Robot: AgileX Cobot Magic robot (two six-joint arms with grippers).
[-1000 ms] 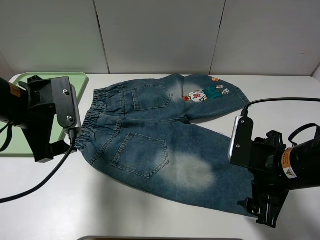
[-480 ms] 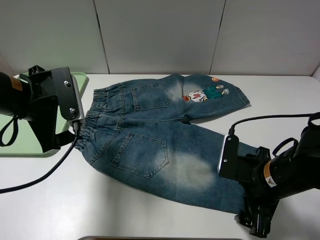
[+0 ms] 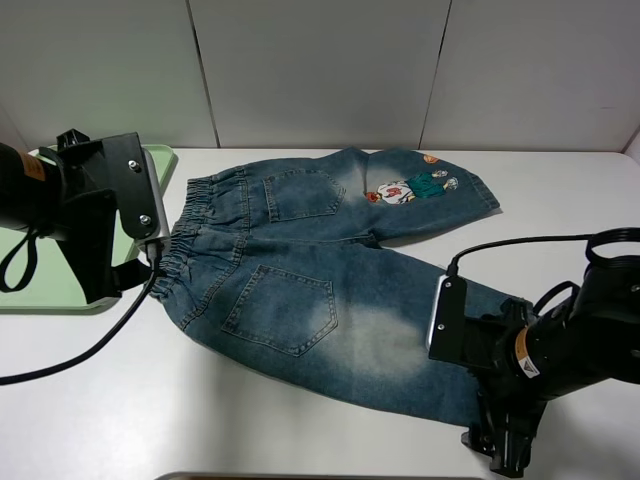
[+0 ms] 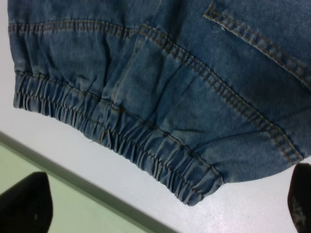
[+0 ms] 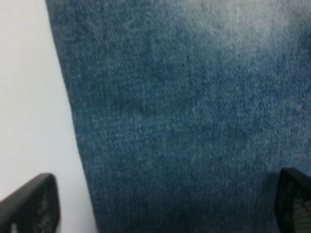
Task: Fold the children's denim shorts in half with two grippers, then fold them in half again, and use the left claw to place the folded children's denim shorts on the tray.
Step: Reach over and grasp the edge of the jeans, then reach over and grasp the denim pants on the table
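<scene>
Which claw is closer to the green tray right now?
Left. The left claw hovers at the tray edge beside the denim shorts; the right claw is at their near leg hem.

Black arms (image 3: 595, 335), orange bands (image 3: 522, 352), screwed grey brackets (image 3: 140, 195), cables (image 3: 530, 240)

soft, even light, faint shadow under the shorts (image 3: 300, 290), and the right wrist view is blurred.

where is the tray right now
In the exterior high view the tray lies at the far left of the table, beside the waistband of the shorts, partly hidden under the left arm.
</scene>
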